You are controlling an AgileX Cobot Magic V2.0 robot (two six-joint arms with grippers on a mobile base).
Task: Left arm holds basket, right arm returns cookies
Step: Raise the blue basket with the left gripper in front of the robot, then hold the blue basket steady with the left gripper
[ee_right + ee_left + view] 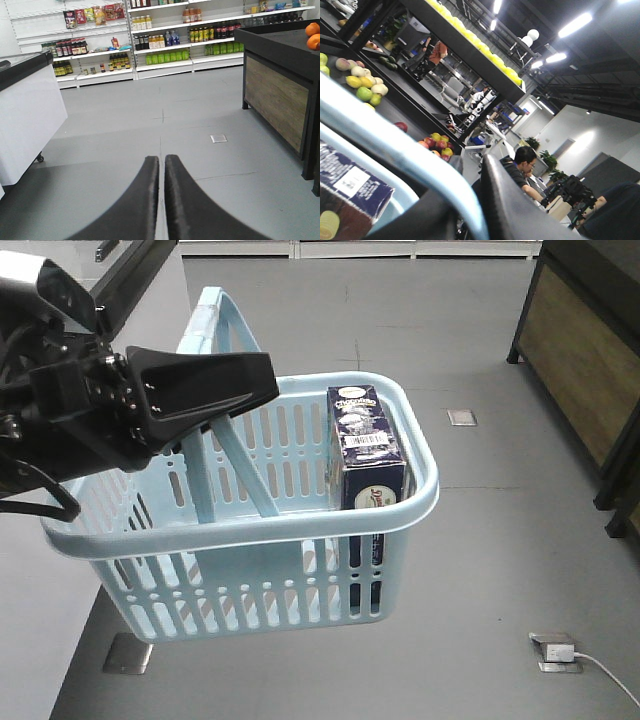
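Note:
The light blue basket (300,525) hangs in the air over the grey floor, carried by its swing handle (215,315). My left gripper (255,385) comes in from the left, its broad black jaws shut on that handle. In the left wrist view the pale blue handle (395,145) runs between the two dark jaws of the left gripper (475,220). The navy cookies (362,435) box stands upright inside the basket at its right end, and a corner of the cookies (350,185) shows at lower left. My right gripper (162,159) is shut on nothing, well above the floor.
A dark wood-sided display stand (280,95) with oranges (313,35) is on the right. A white cabinet (25,115) is on the left. Stocked store shelves (165,40) line the far wall. A floor socket with a cable (555,650) lies at lower right.

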